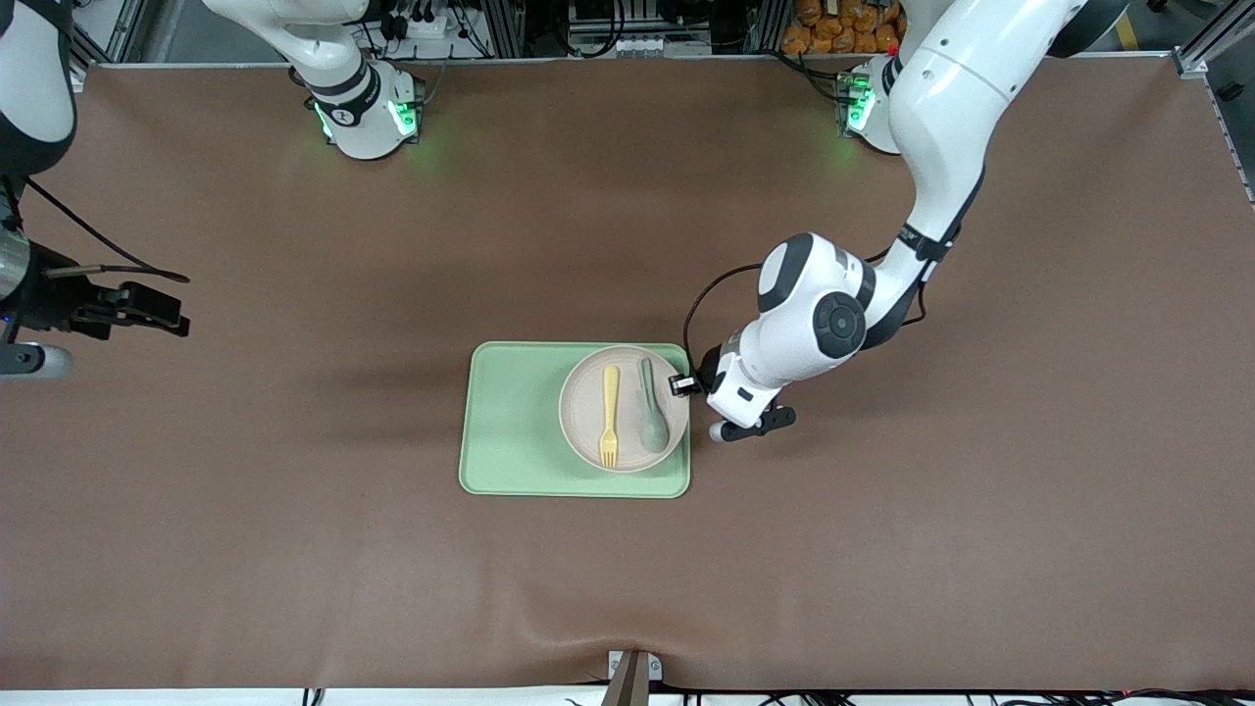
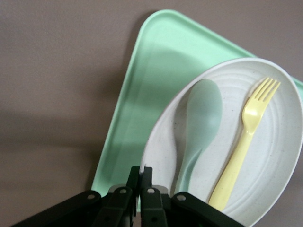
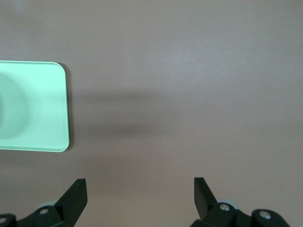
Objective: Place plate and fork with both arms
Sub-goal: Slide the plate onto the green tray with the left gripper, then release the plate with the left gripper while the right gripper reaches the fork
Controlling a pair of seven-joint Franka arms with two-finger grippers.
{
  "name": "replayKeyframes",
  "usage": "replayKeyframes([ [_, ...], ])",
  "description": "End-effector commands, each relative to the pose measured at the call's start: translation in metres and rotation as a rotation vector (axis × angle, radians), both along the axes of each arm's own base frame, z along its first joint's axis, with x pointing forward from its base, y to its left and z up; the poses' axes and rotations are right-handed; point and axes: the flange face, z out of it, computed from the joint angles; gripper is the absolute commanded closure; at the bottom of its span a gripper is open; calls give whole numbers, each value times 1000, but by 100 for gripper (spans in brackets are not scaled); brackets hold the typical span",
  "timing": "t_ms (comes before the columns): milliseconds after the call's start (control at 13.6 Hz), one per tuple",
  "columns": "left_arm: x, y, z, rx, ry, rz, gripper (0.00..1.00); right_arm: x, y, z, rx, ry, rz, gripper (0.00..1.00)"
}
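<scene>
The pale plate (image 1: 586,384) is held above the light-green tray (image 1: 510,422), at the tray's end toward the left arm. The yellow fork (image 1: 609,415) lies in the plate, beside a grey-green spoon (image 1: 651,420). My left gripper (image 1: 683,384) is at the plate's rim, shut on it. In the left wrist view its fingertips (image 2: 142,169) pinch the edge of the plate (image 2: 279,161), with the fork (image 2: 246,137) and spoon (image 2: 201,113) in it. My right gripper (image 1: 157,309) waits open and empty over bare table at the right arm's end; its wrist view shows it (image 3: 139,182) wide open.
The tray (image 2: 151,75) sits near the middle of the brown table, and one end of it (image 3: 33,104) shows in the right wrist view. The arm bases stand along the table's edge farthest from the front camera.
</scene>
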Motion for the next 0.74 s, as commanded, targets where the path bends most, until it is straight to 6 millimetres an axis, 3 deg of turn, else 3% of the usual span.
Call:
replayKeyframes([
  [0, -1, -16, -19, 23, -30, 11, 100, 18, 4, -24, 21, 3, -2, 0],
  [147, -5, -22, -35, 18, -44, 17, 100, 23, 20, -33, 20, -2, 19, 0],
  [294, -6, -22, -49, 19, -42, 24, 100, 30, 34, -55, 17, 28, 7, 0],
  [515, -9, -25, -57, 18, -45, 25, 100, 38, 56, -78, 11, 40, -35, 0],
  [588, -8, -24, -56, 18, -48, 25, 72, 41, 65, -80, 10, 28, -41, 0],
  [662, -8, -23, -57, 20, -47, 26, 1, 44, 74, -83, 11, 14, -30, 0],
])
